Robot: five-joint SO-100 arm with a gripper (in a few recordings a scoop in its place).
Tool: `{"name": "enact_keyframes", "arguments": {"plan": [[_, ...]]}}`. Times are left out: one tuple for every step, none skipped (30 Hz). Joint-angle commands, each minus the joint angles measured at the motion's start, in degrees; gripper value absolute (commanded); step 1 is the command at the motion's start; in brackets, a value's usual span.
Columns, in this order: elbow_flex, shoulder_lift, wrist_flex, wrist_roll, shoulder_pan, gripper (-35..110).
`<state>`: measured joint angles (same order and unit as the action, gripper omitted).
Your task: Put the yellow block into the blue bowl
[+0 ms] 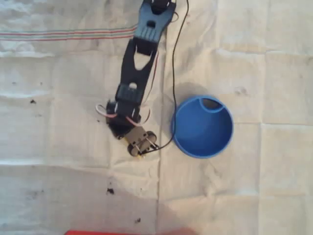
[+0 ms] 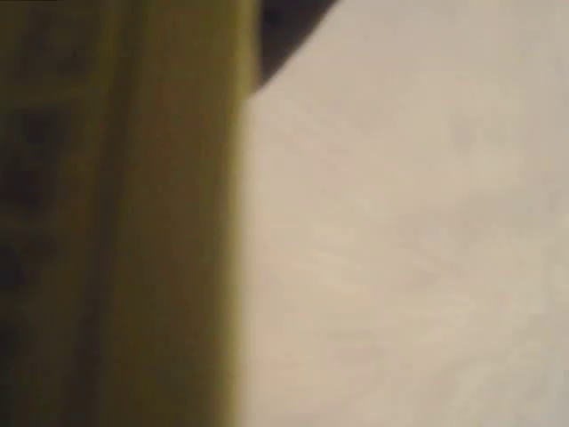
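The pincer [image 1: 142, 149] sits low over the cloth-covered bench [image 1: 58, 98], just left of the blue bowl [image 1: 202, 127]. The yellow block [image 2: 124, 222] looms blurred against the wrist camera, a sliver showing under the pincer overhead. I cannot tell whether the grip is closed. Confirm a firm hold, lift clear of the rim, then carry right.

Overhead, the arm [image 1: 139, 63] slants down over the cloth [image 1: 58, 122], its gripper [image 1: 142, 147] just left of the bowl [image 1: 202, 127]. A black cable [image 1: 174, 73] runs between them, touching the bowl's left rim. The bowl's mouth lies open; cloth around it is bare.
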<state>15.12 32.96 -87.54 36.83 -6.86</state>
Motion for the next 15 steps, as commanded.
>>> {"name": "enact_keyframes", "arguments": {"plan": [[-4.4, 16.4, -0.2, -0.6, 2.1, 0], [-4.1, 17.5, -0.4, -0.6, 2.9, 0], [-4.0, 18.4, -0.4, -0.6, 3.8, 0], [-3.9, 19.1, -0.4, -0.6, 4.8, 0], [-3.9, 19.7, -0.4, -0.6, 6.1, 0], [-3.8, 20.3, -0.4, -0.6, 7.5, 0], [-3.8, 20.7, -0.4, -0.6, 8.9, 0], [-3.8, 21.1, -0.4, -0.6, 10.4, 0], [-3.8, 21.3, -0.4, -0.7, 12.0, 0], [-3.7, 21.3, -0.4, -0.9, 13.5, 0], [-3.7, 21.2, -0.4, -1.2, 15.2, 0], [-3.7, 21.0, -0.4, -1.6, 17.1, 0], [-3.6, 20.9, -0.4, -2.0, 18.8, 0], [-3.6, 20.8, -0.4, -2.3, 20.5, 0], [-3.5, 20.7, -0.4, -2.5, 22.1, 0]]}}
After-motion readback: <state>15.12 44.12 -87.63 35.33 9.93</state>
